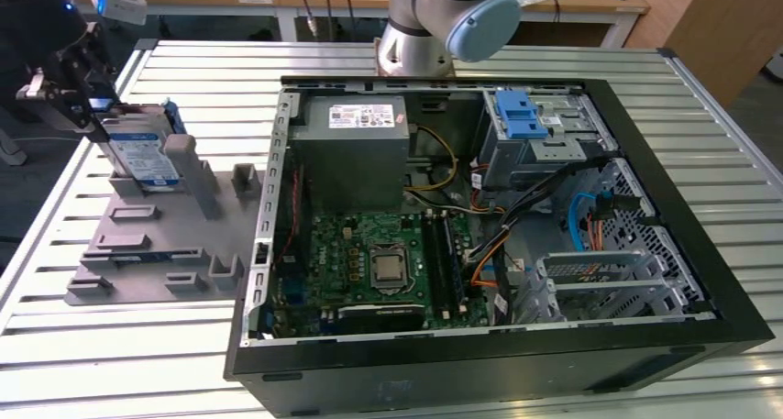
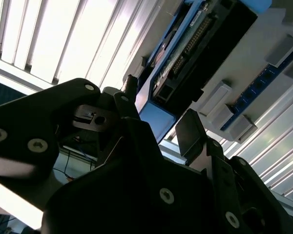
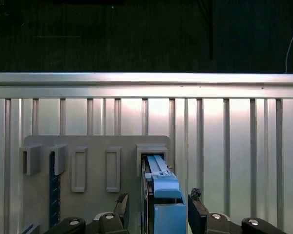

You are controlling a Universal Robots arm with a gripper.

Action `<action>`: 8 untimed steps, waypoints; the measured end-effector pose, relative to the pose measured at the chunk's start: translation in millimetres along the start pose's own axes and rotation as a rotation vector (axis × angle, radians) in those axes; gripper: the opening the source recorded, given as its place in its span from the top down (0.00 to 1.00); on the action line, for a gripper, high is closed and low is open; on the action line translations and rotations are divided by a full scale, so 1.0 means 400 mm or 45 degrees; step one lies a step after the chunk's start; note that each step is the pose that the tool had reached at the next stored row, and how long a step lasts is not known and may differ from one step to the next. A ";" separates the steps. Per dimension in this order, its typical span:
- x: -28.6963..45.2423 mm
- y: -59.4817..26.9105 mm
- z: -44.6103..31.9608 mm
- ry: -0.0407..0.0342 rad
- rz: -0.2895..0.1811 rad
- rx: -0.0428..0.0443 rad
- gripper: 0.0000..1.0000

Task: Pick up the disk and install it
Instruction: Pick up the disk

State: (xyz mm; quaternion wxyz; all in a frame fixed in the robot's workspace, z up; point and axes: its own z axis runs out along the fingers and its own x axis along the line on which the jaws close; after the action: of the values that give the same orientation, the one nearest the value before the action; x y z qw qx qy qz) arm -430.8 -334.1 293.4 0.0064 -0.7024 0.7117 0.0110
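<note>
Straddling the disk (image 1: pixel 138 153) with the claw (image 3: pixel 158 197).
Jaws part open; disk stands upright, upper left of the exterior view.

the bench (image 1: pixel 123 364) carries an open computer case (image 1: pixel 685 254) lying flat. to the exterior view's left of the case, a holder plate (image 1: pixel 135 254) lies on the bench. the disk (image 1: pixel 141 158) stands on its edge in a slot at the plate's far end. the pincer (image 1: pixel 92 116) is at the disk, with one finger (image 3: pixel 121 204) on each side, a little apart from it in the first wrist view. the arm's base (image 1: pixel 410 48) stands behind the case. inside the case, a big box (image 1: pixel 355 153) sits far left, a board (image 1: pixel 367 272) lies in front of it, and a cage (image 1: pixel 538 130) sits far right.
</note>
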 end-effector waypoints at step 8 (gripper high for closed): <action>0.000 0.001 0.007 -0.0001 0.000 0.000 0.49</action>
State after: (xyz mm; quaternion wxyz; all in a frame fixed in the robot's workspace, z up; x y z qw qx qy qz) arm -431.3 -334.1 290.5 0.0065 -0.7024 0.7116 0.0110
